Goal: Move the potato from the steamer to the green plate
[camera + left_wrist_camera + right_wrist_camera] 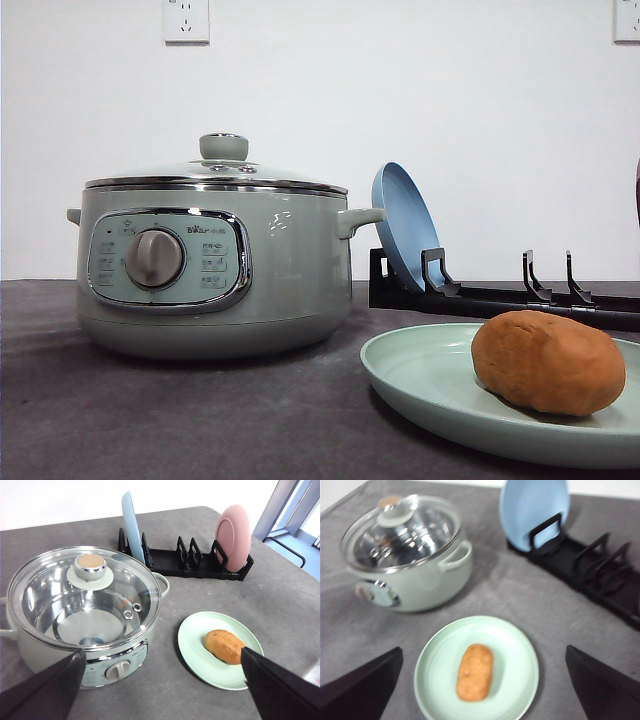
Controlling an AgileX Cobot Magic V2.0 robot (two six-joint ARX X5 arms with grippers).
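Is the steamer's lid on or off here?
On. The glass lid sits flush on the steamer rim, knob up; the potato lies on the green plate.

Setting: staged test bench, not a working kitchen. Bench [280, 600] carries a plain grey cover; bare white wall behind with two sockets [186, 20] high up. Kitchenware is sparse: steamer [210, 270], black dish rack [190, 562] at the far edge, a few plates. Metal window frame [285, 515] beyond the bench's far corner.
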